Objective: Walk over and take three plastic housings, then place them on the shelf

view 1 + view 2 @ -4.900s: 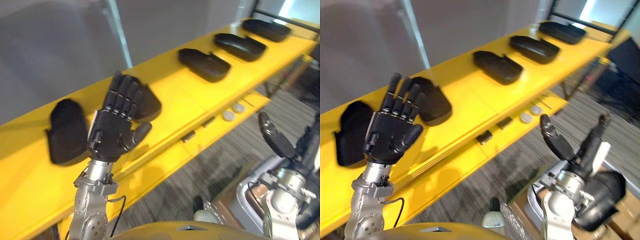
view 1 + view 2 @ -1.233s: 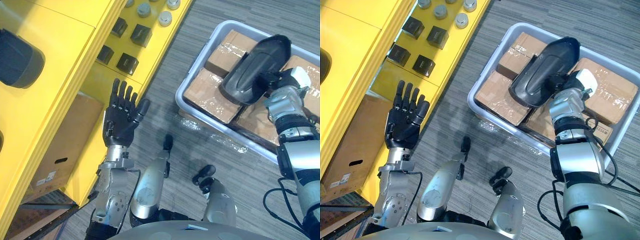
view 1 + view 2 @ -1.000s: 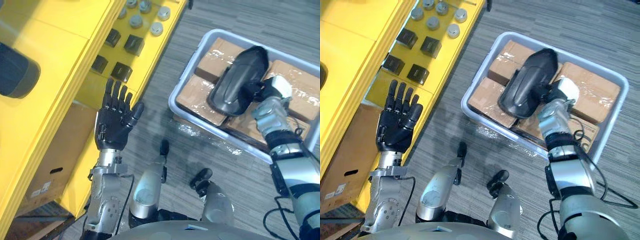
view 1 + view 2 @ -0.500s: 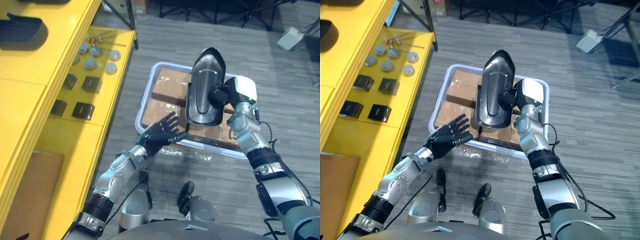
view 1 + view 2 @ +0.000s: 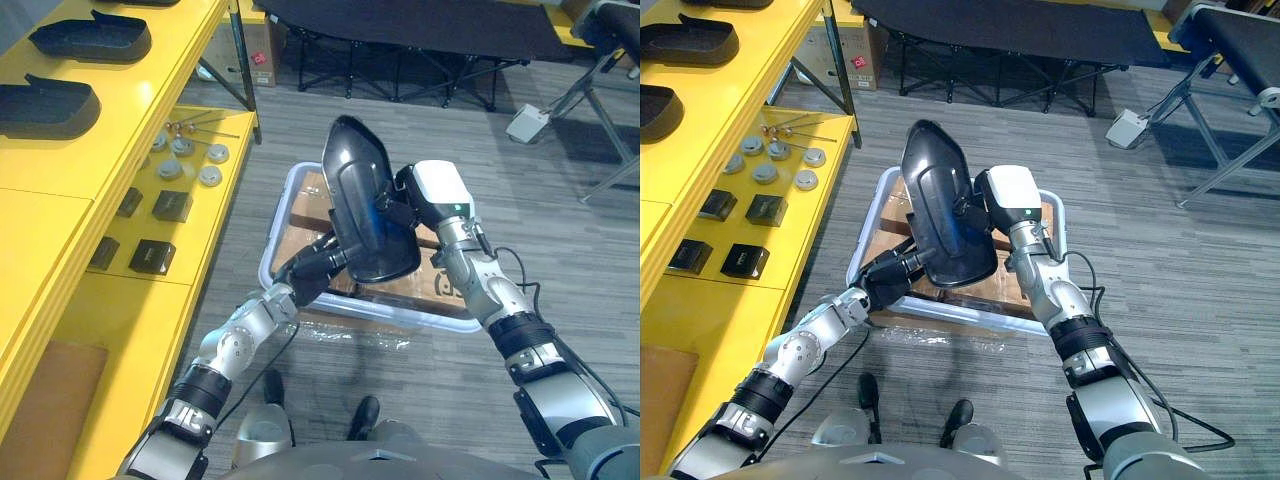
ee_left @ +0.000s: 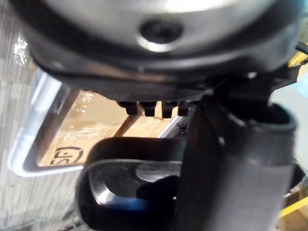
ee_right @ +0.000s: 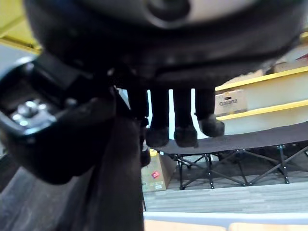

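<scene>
A black plastic housing [image 5: 365, 200] stands nearly upright in the air above the grey bin [image 5: 268, 265], hollow side toward me. My right hand [image 5: 402, 205], with the white cover on its back, is shut on the housing's right edge; in the right wrist view its fingers [image 7: 175, 127] curl over the dark shell [image 7: 110, 187]. My left hand [image 5: 318, 262] reaches in from the lower left, its fingers straight and touching the housing's lower end. Three more housings [image 5: 45, 105] [image 5: 90, 35] lie on the yellow shelf [image 5: 120, 95] at the left.
The bin holds wrapped cardboard boxes [image 5: 305, 225]. The shelf's lower level carries black blocks [image 5: 165, 205] and round metal discs [image 5: 185, 160]. A black folding cot [image 5: 400, 20] stands on grey carpet behind the bin, with a metal frame leg [image 5: 610, 130] at the right.
The view has swung from the shelf to the bin. My right hand has raised the housing upright, and my left hand has crossed over to touch its lower end.
</scene>
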### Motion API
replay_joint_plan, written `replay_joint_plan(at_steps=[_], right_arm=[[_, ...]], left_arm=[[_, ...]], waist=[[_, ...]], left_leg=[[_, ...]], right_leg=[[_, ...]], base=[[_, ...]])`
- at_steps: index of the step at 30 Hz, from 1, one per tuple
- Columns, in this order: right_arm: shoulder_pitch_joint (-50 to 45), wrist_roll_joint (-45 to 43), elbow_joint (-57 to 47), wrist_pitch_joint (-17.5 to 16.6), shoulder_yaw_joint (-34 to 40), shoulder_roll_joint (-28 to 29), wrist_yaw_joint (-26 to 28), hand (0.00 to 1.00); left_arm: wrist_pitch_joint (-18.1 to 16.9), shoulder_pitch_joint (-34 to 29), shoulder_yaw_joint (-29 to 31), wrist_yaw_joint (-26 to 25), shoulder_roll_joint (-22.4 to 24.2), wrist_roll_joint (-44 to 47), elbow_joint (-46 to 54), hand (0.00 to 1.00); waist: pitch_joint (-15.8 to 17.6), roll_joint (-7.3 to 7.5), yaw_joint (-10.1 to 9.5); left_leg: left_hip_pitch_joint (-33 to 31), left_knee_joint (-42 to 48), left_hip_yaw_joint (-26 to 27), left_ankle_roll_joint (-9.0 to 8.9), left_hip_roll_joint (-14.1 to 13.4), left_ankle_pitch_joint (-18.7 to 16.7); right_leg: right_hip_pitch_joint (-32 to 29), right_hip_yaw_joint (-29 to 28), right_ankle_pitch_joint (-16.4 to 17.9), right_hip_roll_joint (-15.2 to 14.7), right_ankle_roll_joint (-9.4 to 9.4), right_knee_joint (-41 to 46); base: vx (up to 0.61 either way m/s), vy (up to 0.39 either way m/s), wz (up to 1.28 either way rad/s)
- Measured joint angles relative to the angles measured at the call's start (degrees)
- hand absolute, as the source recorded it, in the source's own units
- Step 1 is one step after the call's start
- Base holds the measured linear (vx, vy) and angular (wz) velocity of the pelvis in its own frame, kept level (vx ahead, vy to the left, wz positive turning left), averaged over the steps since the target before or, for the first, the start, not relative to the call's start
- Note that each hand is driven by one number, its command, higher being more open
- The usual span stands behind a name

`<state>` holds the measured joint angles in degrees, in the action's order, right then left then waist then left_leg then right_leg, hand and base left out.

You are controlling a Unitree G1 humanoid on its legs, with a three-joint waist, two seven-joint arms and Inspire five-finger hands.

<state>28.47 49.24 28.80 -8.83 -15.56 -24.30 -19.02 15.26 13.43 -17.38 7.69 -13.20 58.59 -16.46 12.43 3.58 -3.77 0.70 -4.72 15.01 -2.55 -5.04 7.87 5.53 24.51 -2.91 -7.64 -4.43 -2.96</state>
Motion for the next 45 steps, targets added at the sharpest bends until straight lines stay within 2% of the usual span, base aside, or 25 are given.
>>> replay_joint_plan(at_steps=[4, 10, 11, 16, 23, 24, 30, 35, 36, 39, 42, 45], right_arm=[[-2.1, 1.0, 0.0, -2.4, -2.0, 0.6, 0.0, 0.0], [-3.9, 2.3, 0.0, -4.6, -4.4, 2.2, -0.3, 0.0], [-4.1, 2.3, 0.0, -4.6, -4.7, 2.2, -0.5, 0.0], [-5.3, 2.3, 0.0, -4.5, -5.4, 2.7, -1.7, 0.0], [-5.6, 1.8, 0.0, -3.6, -5.3, 2.8, -2.5, 0.0], [-5.7, 1.4, -0.7, -3.7, -6.0, 3.3, -2.8, 0.0], [-7.0, 0.9, -0.8, -1.8, -5.9, 5.0, -2.9, 0.0], [-7.9, -0.2, -1.2, -1.7, -5.1, 6.1, -4.3, 0.0], [-8.3, -0.2, -1.5, -1.7, -4.9, 6.1, -4.4, 1.0], [-9.8, -0.5, -3.1, -1.8, -4.0, 6.5, -4.8, 1.0], [-12.2, -5.8, -5.0, -2.3, -2.3, 8.3, -5.7, 1.0], [-15.7, -13.1, -8.4, -4.6, -2.7, 9.3, -6.1, 1.0]], left_arm=[[-1.8, 0.6, 0.0, -1.2, 1.4, 0.1, -2.5, 1.0], [-1.9, 0.9, -1.4, -3.6, 2.1, 0.0, -4.5, 1.0], [-1.9, 0.9, -2.0, -4.2, 2.1, -0.1, -4.5, 0.0], [-2.4, 0.9, -3.1, -4.9, 2.1, -0.7, -6.1, 0.0], [-8.2, 0.9, -5.0, -7.3, 2.9, -0.4, -6.2, 0.0], [-9.7, 1.1, -5.1, -9.0, 3.8, -0.5, -8.2, 0.0], [-12.8, 1.0, -5.5, -9.0, 4.4, -3.1, -10.4, 0.0], [-15.2, 0.7, -5.5, -9.0, 4.8, -5.0, -10.4, 0.0], [-15.4, 0.7, -5.5, -9.0, 5.1, -5.2, -10.4, 0.0], [-16.9, 0.0, -5.5, -8.7, 5.9, -5.8, -10.3, 0.0], [-20.1, -0.8, -5.2, -9.0, 7.4, -7.2, -10.3, 0.0], [-24.0, -1.3, -0.6, -11.7, 9.7, -7.9, -7.9, 0.0]], waist=[[-1.6, 0.34, 0.52], [-1.7, 0.41, 0.79], [-1.7, 0.41, 0.76], [-3.6, 0.72, 0.64], [-4.6, 1.03, 0.66], [-4.9, 1.05, 0.95], [-5.3, 1.38, 0.77], [-5.3, 1.39, 0.86], [-5.3, 1.39, 0.88], [-5.3, 1.41, 0.89], [-5.3, 1.44, 0.88], [-5.4, 1.7, 1.05]], left_leg=[[0.5, -0.1, 0.0, 0.02, 0.3, 0.0], [1.0, -0.3, 0.0, 0.11, 0.3, 0.1], [1.0, -0.3, -0.1, 0.11, 0.4, 0.1], [0.9, -0.2, -0.3, 0.18, 0.5, 0.1], [1.0, -0.2, -0.5, 0.24, 0.5, 0.2], [1.0, -0.2, -0.5, 0.24, 0.5, 0.3], [1.2, -0.2, -0.4, 0.23, 0.5, 0.3], [1.7, -0.3, 0.1, 0.11, 0.4, 0.1], [1.7, -0.3, 0.2, 0.1, 0.4, 0.1], [1.7, -0.4, 0.2, 0.06, 0.4, 0.1], [1.7, -0.3, 0.2, 0.05, 0.4, 0.1], [1.7, -0.2, 0.6, 0.04, 0.3, 0.1]], right_leg=[[0.8, -0.3, -0.5, -0.1, -0.21, -0.8], [1.4, -0.2, -0.9, 0.0, -0.18, -1.3], [1.4, -0.2, -1.0, 0.0, -0.18, -1.4], [1.5, 0.0, -1.1, -0.1, -0.17, -1.5], [1.6, 0.1, -1.2, -0.1, -0.13, -1.5], [1.6, 0.1, -1.2, -0.1, -0.12, -1.5], [1.7, 0.0, -1.2, 0.0, -0.11, -1.5], [1.6, -0.4, -1.2, -0.1, -0.1, -1.7], [1.6, -0.4, -1.2, -0.1, -0.12, -1.8], [1.6, -0.4, -1.2, -0.1, -0.1, -1.8], [1.6, -0.4, -1.1, -0.1, -0.08, -1.8], [1.6, -0.6, -1.2, 0.0, -0.06, -1.5]], base=[[0.0, 0.0, 0.0], [0.0, 0.0, 0.0], [0.0, 0.0, 0.0], [0.01, 0.002, 0.0], [0.0, 0.0, 0.0], [0.0, 0.0, 0.0], [0.0, 0.0, 0.0], [0.0, 0.001, -0.05], [0.0, 0.0, 0.0], [0.0, 0.0, 0.0], [0.0, 0.0, 0.0], [0.01, 0.0, -0.06]])
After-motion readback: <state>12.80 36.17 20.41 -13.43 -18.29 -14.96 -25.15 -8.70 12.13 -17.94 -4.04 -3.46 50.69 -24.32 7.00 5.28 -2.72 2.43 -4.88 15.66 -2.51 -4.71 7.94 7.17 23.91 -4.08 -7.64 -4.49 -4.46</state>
